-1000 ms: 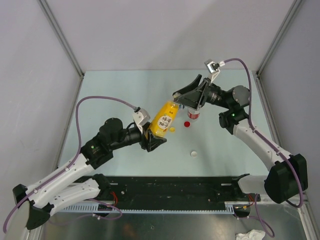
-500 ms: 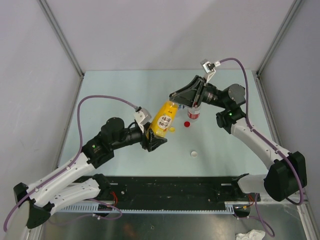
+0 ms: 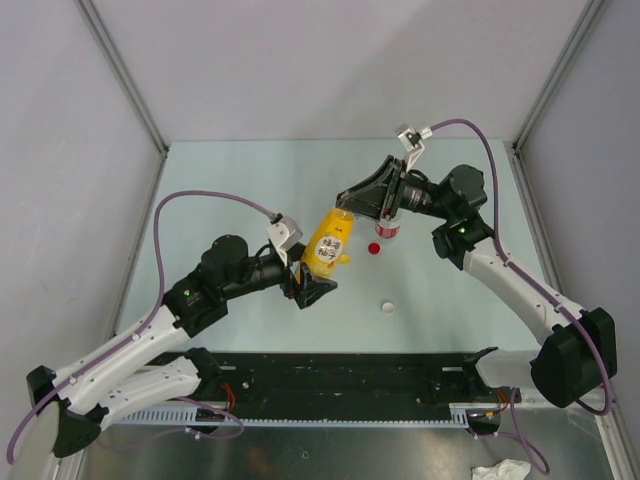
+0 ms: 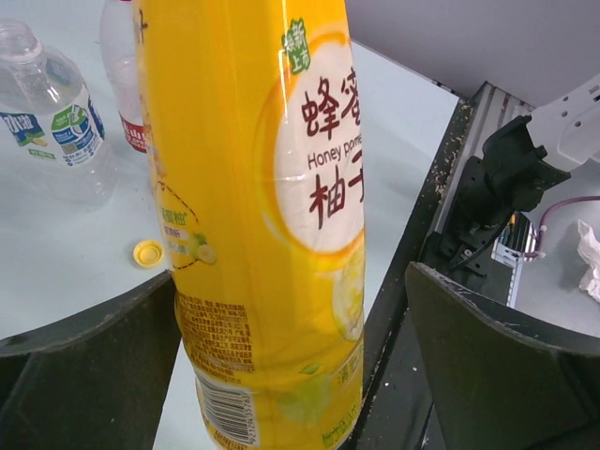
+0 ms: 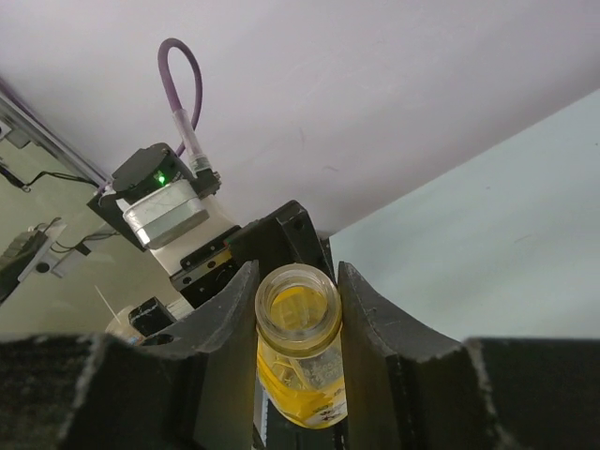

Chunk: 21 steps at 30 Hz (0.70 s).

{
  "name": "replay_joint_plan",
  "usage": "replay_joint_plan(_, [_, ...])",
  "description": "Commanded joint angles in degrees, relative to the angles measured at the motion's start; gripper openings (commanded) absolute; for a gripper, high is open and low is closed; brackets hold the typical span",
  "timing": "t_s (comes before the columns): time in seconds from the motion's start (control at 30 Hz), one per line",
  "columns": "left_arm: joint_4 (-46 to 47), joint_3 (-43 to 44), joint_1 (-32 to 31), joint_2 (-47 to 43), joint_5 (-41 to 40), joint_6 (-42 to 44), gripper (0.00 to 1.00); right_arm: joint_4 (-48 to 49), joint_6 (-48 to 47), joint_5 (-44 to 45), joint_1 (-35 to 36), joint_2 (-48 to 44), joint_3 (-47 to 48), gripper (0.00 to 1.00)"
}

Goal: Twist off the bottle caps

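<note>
Basically the yellow bottle (image 3: 328,240) is tilted between both arms over the tabletop (image 3: 230,180); can't tell if its base touches down. Mouth is bare, no cap, no liquid visible inside in the right wrist view. Yellow cap (image 3: 345,260) lies on the tabletop just beside the bottle's lower part, red cap (image 3: 374,248) near it, white cap (image 3: 387,307) further toward the arm bases. Red-label bottle (image 3: 388,230) stands just behind the red cap. Clear bottle with the blue-green label (image 4: 52,112) stands near it, neck bare too.

Right hand (image 5: 298,323) is narrow, clamped on the yellow bottle's neck just under the rim. Left hand (image 4: 292,281) is wide, fingers either side of the lower body; one sits at or against the label, the other clearly apart, so no grip there.

All three caps look off, so the step is probably setting this bottle down. Only a neck grip carries an open, seemingly empty bottle:
- bring it upright slowly, mouth up
- lower it straight onto a bare spot away from the yellow cap and the other bottles
- open the right hand only once the base sits flat
- back the left hand off without brushing the body

Spill is a minor risk.
</note>
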Motion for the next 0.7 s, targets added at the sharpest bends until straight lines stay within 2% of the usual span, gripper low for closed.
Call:
replay_joint_plan(0.0, [2.6,2.5,-0.3,-1.5,-0.8,0.2,0.99,-2.6,-4.7,1.5,0.4,-1.5,1.8,0.0])
replay_joint_plan(0.17, [2.6,2.4,-0.4,-1.7,-1.3,0.2,0.99,-5.9,-8.2,2.5,1.1,-1.8,1.8,0.0])
replay_joint_plan(0.27, [2.7,2.2,-0.3,-2.0,-1.7,0.2,1.0,-10.7,-13.3,4.8,1.9,-2.5,2.0,0.0])
replay_joint_plan(0.43, [2.6,1.7,-0.3,-3.0,-2.8,0.3,0.99,-22.7,-24.5,12.4,4.1,-4.0,2.4,0.0])
replay_joint_plan(0.67, [2.6,1.2,-0.3,-3.7,-3.5,0.5,0.99,-31.8,-34.8,25.5,7.0,-5.2,2.4,0.0])
